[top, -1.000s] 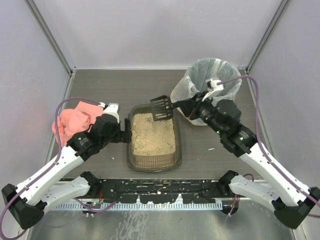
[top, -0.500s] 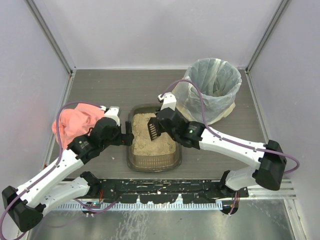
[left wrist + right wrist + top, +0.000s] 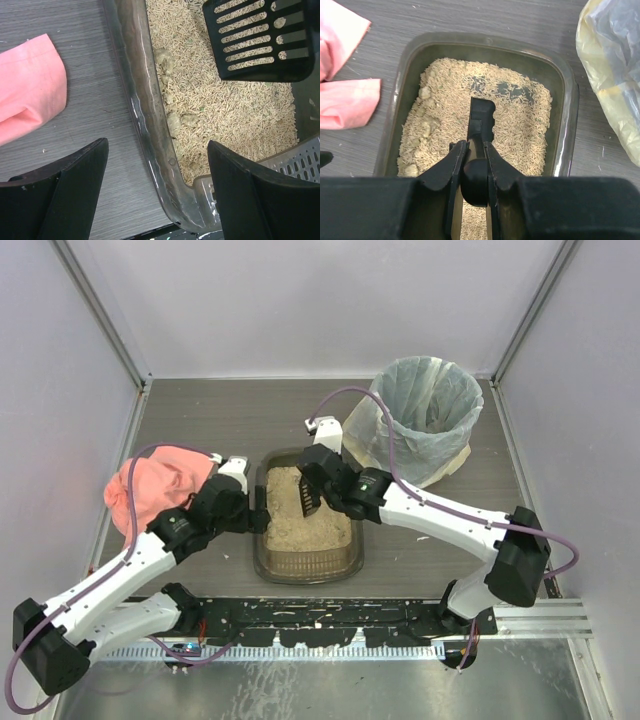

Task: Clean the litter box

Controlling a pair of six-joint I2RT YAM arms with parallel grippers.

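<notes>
The litter box [image 3: 305, 565], a dark brown translucent tray of tan pellets, sits at the table's middle. My right gripper [image 3: 325, 478] is shut on the handle of a black slotted scoop [image 3: 308, 497], whose blade hangs over the litter near the box's middle. In the right wrist view my gripper [image 3: 475, 150] holds the scoop [image 3: 481, 117] edge-on above the litter box [image 3: 400, 100]. My left gripper [image 3: 255, 512] is open and straddles the box's left wall. In the left wrist view the gripper [image 3: 157, 149] spans the litter box wall [image 3: 137, 85]; pale clumps [image 3: 165, 60] lie along it, and the scoop [image 3: 260, 40] shows at top right.
A pink cloth [image 3: 150, 490] lies left of the box, also in the left wrist view [image 3: 30, 85] and the right wrist view [image 3: 345, 100]. A round bin with a pale bag [image 3: 425, 420] stands at the back right. Enclosure walls close in the sides and back.
My right arm swung the scoop from beside the bin to over the litter box's middle. My left gripper stayed at the box's left wall.
</notes>
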